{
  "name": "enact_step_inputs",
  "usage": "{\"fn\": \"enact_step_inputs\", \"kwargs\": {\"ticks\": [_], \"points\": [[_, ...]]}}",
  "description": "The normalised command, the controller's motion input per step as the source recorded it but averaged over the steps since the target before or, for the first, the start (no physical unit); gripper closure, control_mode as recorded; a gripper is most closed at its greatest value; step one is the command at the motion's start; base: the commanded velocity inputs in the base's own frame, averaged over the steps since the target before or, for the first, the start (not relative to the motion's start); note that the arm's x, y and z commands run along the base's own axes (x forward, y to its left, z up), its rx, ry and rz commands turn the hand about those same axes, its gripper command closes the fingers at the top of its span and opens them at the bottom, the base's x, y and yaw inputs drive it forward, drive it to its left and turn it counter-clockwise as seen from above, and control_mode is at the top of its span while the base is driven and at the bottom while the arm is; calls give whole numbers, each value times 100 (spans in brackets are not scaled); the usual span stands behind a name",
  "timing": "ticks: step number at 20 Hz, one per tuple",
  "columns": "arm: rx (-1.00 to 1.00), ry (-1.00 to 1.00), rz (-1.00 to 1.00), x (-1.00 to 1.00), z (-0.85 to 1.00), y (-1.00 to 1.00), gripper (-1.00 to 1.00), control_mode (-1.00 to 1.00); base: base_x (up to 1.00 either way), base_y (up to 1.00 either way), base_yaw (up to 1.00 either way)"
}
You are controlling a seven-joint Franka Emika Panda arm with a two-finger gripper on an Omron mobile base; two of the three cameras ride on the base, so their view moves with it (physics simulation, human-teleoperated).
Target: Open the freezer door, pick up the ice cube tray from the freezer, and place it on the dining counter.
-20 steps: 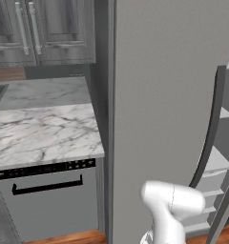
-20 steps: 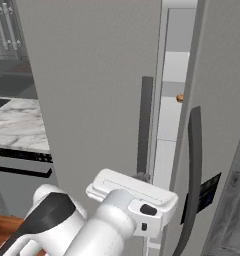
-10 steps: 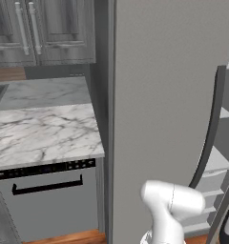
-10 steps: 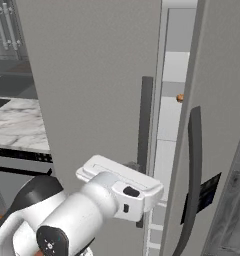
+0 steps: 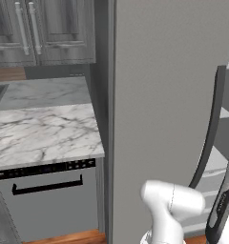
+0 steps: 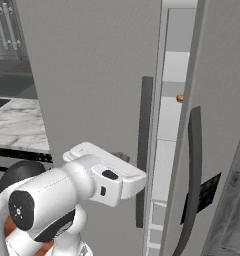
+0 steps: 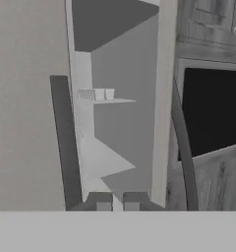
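The freezer door (image 6: 92,75) is the grey door on the right with the dark button panel, and it stands ajar. Its long dark handle (image 6: 144,150) runs down its left edge, also seen as the handle (image 7: 66,142) in the hand view. My gripper (image 7: 117,203) sits left of that handle, jaws nearly together with nothing between them. The white hand (image 6: 109,177) hovers in front of the left door at handle height. Through the gap, a small pale tray with cells, apparently the ice cube tray (image 7: 95,94), lies on a shelf. The dining counter is out of view.
The neighbouring grey door (image 6: 217,100) is plain and carries a straight dark handle. To the left is a small marble top (image 5: 40,128) over a grey appliance front with a black handle (image 5: 47,186), with grey cabinets (image 5: 45,28) above.
The hand has shifted left and slightly up in front of the left door while the wrist rolled. The door gap looks unchanged.
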Motion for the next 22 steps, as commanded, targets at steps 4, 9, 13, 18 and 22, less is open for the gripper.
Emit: {"fn": "enact_step_inputs", "kwargs": {"ticks": [4,9,13,18,22], "points": [[0,0,-13,18,0,23,-100,-100,0,0,0],[0,-3,-18,28,0,0,-100,-100,0,0,0],[0,-7,-19,31,-6,0,-100,-100,0,0,0],[0,-13,-20,24,-13,0,-100,-100,0,0,0],[0,-11,-26,21,-21,0,-100,-100,0,0,0]]}}
